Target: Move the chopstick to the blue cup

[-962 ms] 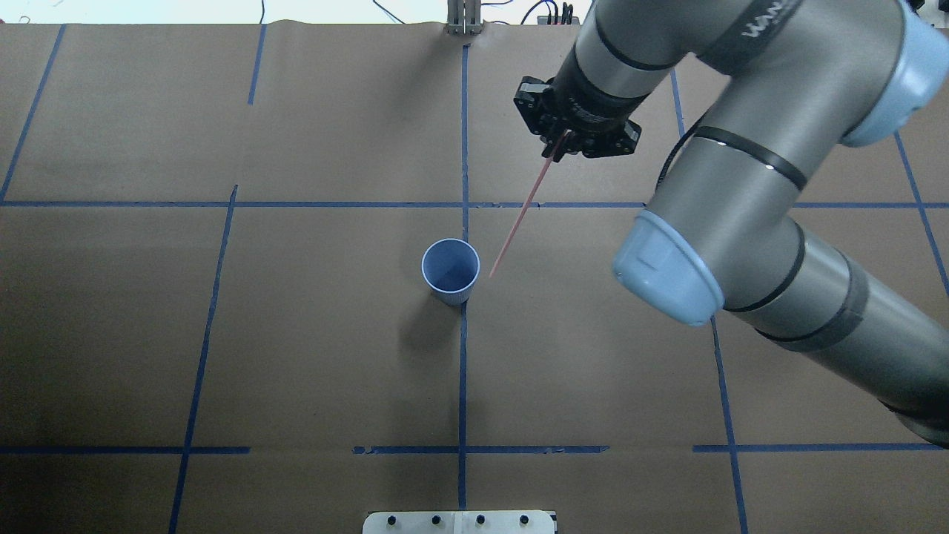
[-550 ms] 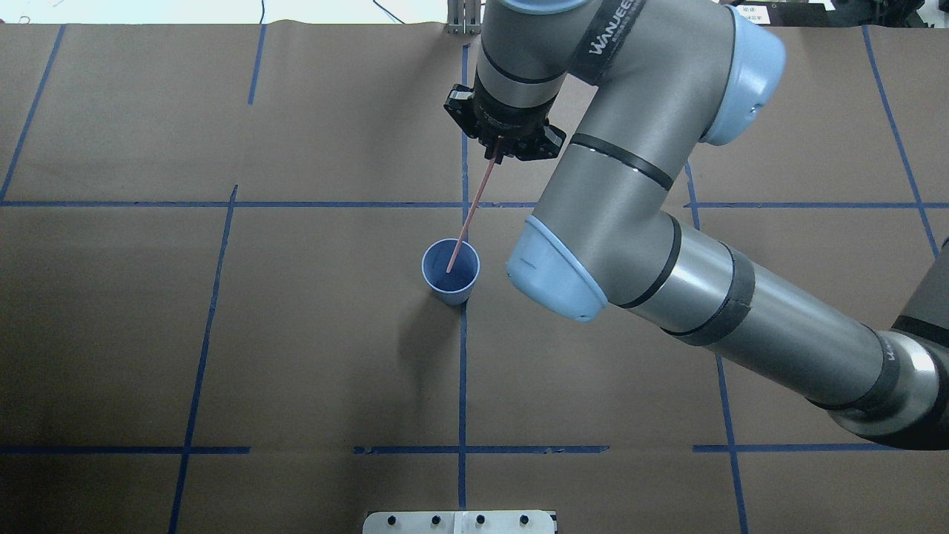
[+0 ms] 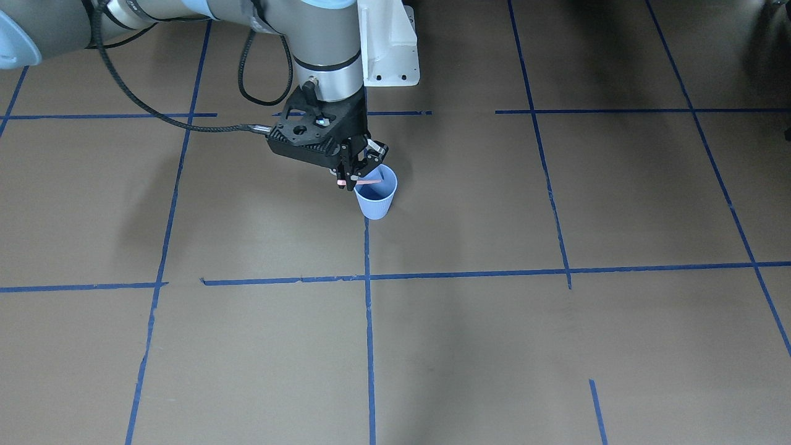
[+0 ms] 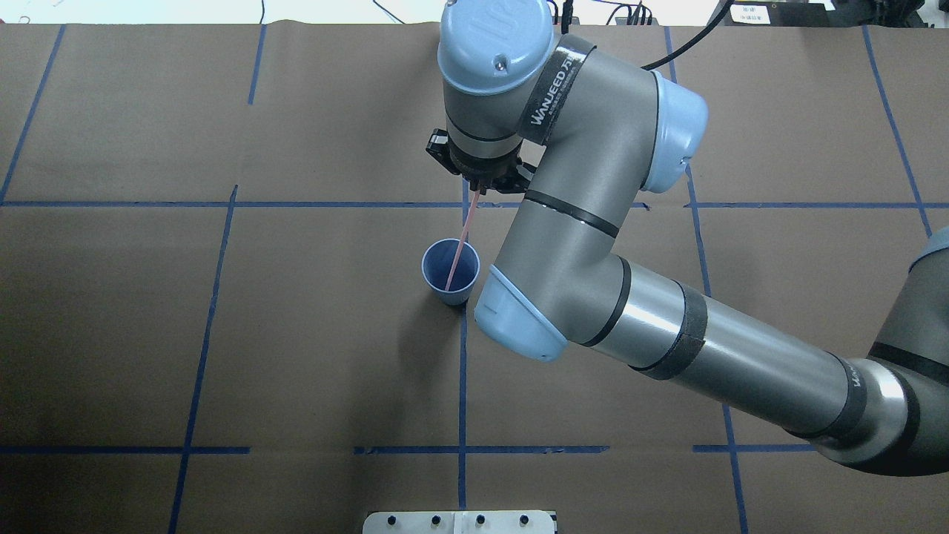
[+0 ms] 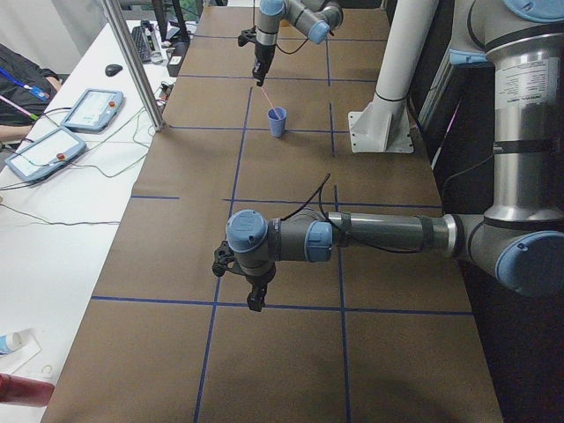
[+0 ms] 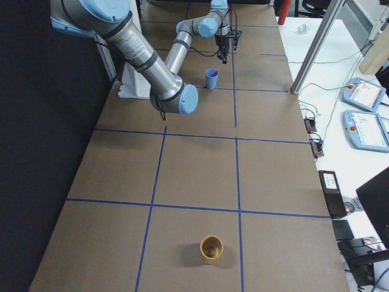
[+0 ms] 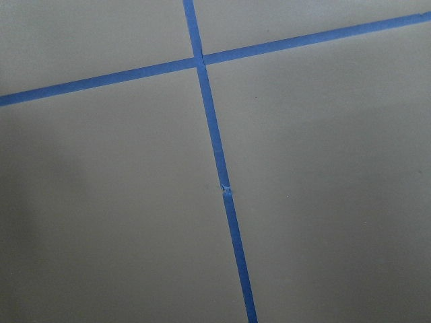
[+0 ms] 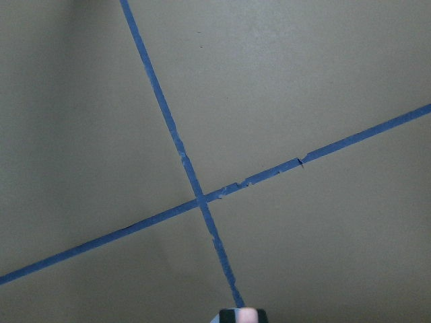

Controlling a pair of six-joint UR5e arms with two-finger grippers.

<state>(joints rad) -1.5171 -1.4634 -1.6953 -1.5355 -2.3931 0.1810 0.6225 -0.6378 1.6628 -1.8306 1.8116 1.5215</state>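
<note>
The blue cup (image 4: 431, 276) (image 3: 375, 203) (image 5: 278, 122) (image 6: 211, 79) stands upright on a tape line in the middle of the table. My right gripper (image 4: 477, 187) (image 3: 346, 179) (image 6: 224, 55) hangs just beyond and above it, shut on the top of the pale pink chopstick (image 4: 461, 241) (image 3: 372, 181) (image 5: 263, 92). The stick slants down, and its lower end is inside the cup. In the right wrist view the chopstick's pink end (image 8: 247, 315) shows at the bottom edge. My left gripper (image 5: 256, 295) hovers low over the table far from the cup; whether it is open or shut I cannot tell.
A brown cup (image 6: 211, 248) stands near the table's end on my right. A white base plate (image 3: 386, 55) (image 4: 460, 521) sits at the robot's edge. A side table holds tablets (image 5: 51, 145) and cables, with a person's arm (image 5: 18, 79) beside it.
My right arm swung left and came down toward the cup. The chopstick's lower tip went from beside the cup's right rim to inside it.
</note>
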